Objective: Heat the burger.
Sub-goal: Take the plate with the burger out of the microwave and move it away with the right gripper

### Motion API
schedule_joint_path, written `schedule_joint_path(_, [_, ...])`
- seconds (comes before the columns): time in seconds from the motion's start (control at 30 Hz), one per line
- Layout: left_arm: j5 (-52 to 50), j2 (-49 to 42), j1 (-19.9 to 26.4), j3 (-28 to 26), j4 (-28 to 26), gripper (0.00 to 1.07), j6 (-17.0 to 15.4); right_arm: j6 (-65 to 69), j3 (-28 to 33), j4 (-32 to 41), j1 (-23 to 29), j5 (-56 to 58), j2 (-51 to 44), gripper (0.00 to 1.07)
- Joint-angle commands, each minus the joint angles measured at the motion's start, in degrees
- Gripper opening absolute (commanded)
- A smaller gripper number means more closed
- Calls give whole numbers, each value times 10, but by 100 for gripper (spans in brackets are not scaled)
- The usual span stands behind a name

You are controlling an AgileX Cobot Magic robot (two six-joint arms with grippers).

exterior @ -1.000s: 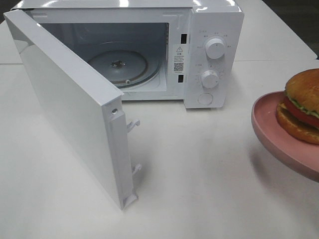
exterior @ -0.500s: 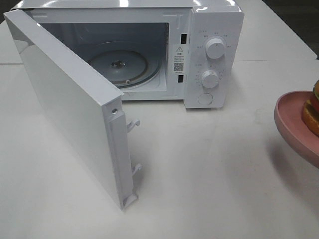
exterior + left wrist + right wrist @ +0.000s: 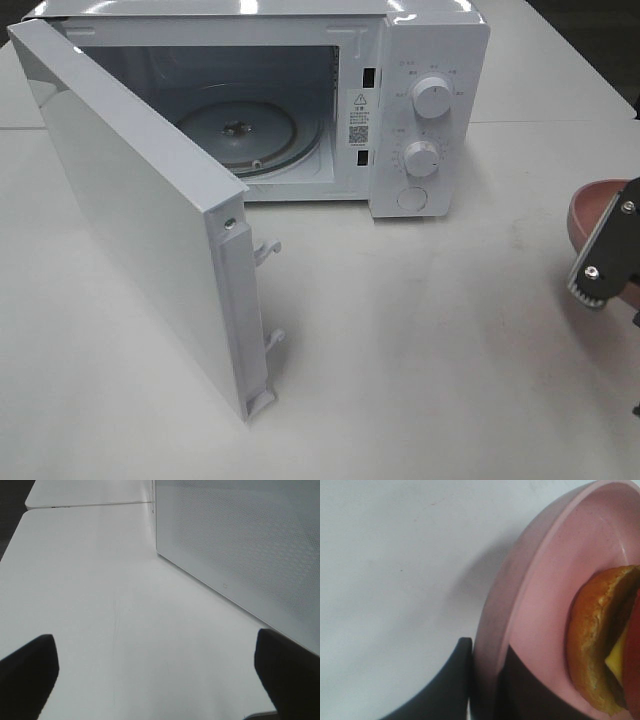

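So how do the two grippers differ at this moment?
The left gripper has its jaws wide apart and holds nothing, with only bare table between them. The right gripper has its jaws pinched on the rim of the pink dish, which carries the burger. The left sits beside the microwave door; the right is far out to the side.

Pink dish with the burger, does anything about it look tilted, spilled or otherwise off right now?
Nothing has spilled. The right gripper pinches the rim of the pink dish, and the burger sits on it whole. In the high view the dish shows its upper side, so it does not look steeply tilted.
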Motion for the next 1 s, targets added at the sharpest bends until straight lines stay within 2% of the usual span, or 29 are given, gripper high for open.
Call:
schedule_joint_path(0.03, [-5,-13,2,1,-2,100,0,60,-22,-54,-1,23,34,4])
schedule_joint_path(0.1, [-5,-13,2,1,-2,100,0,132,-46,-66,-1,52,80,4])
schedule_joint_path(0.2, [-5,-13,2,1,-2,100,0,158,-54,-71,-1,64,96,4])
schedule_joint_path(0.27, [-5,-13,2,1,-2,100,0,241,-81,-91,-1,104,155,4])
schedule_joint_path(0.47, [-5,-13,2,1,-2,100,0,341,-113,-97,-1,135,222,4])
schedule_joint_path(1.0, [-5,-13,2,1,-2,100,0,515,-112,-138,-1,129,359,4])
